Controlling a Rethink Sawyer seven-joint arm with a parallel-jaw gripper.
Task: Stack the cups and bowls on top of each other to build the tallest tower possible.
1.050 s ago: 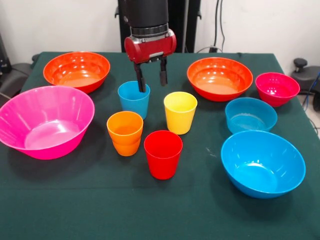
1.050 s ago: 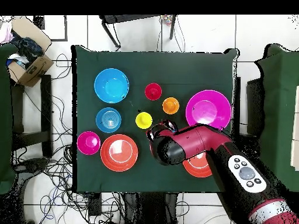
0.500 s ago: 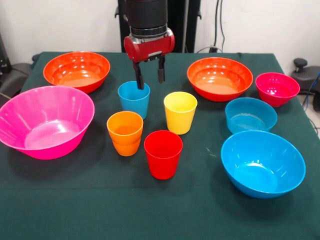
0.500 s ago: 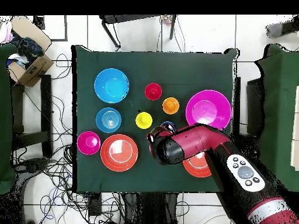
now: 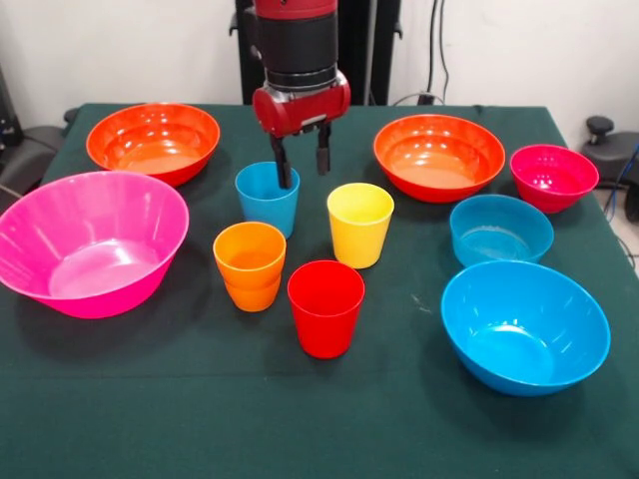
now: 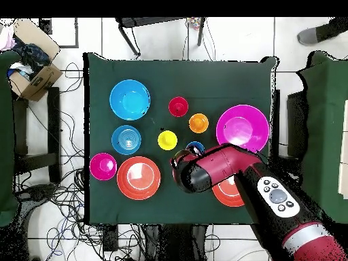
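a: where is the tool (image 5: 301, 160) right now?

b: it hangs over the far rim of the light blue cup (image 5: 268, 198); its fingers are spread and grasp nothing; in the front view one finger (image 5: 284, 166) overlaps the cup's rim at about 1 o'clock of its mouth, the other finger (image 5: 323, 157) is outside it toward 2 o'clock; whether the first dips inside or sits behind the rim i cannot tell.

a: and the cup itself?

b: upright on the green worktop (image 5: 200, 399), mouth up, long axis vertical; the orange cup (image 5: 250, 264) is near at 6 o'clock, the yellow cup (image 5: 359, 224) at 4 o'clock, the red cup (image 5: 325, 306) further toward 5 o'clock; nothing is stacked yet, so no tower exists.

a: what does the next move turn on?

b: i judge the cup lies just below the tool and slightly toward 7 o'clock; the wall would need to sit between the fingers before closing.

a: the overhead view?

b: the arm (image 6: 224, 170) covers most of that cup; only a blue sliver shows.
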